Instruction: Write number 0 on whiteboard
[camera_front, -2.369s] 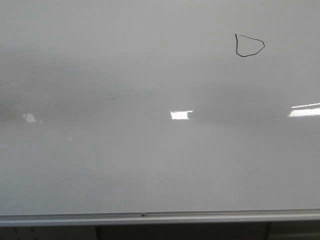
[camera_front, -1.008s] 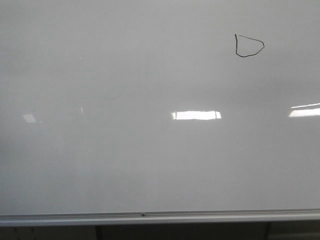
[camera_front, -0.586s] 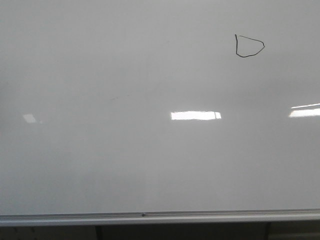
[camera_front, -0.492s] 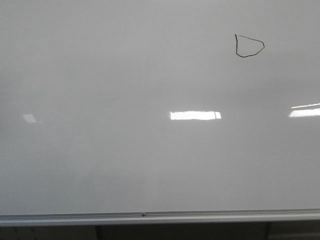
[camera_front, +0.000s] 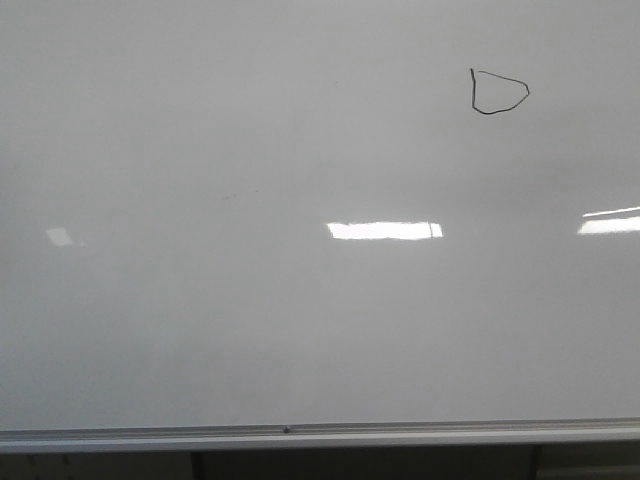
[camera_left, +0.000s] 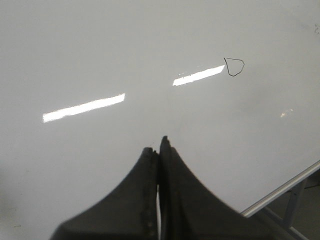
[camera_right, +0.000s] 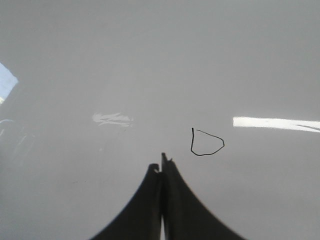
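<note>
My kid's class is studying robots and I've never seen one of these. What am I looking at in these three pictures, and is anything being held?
It is a two-armed robot facing a whiteboard. One camera looks straight ahead; the other two sit on the wrists, so the dark wedges are the left gripper and right gripper. Both are shut and hold nothing visible; no pen shows. The small black loop is the number 0, drawn lopsided, like a D. The bright bars are light reflections. A metal rail edges the board.

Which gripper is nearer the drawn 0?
Right, it seems. In its wrist view the number 0 looks somewhat larger; from the left gripper, the loop looks small and far.
</note>
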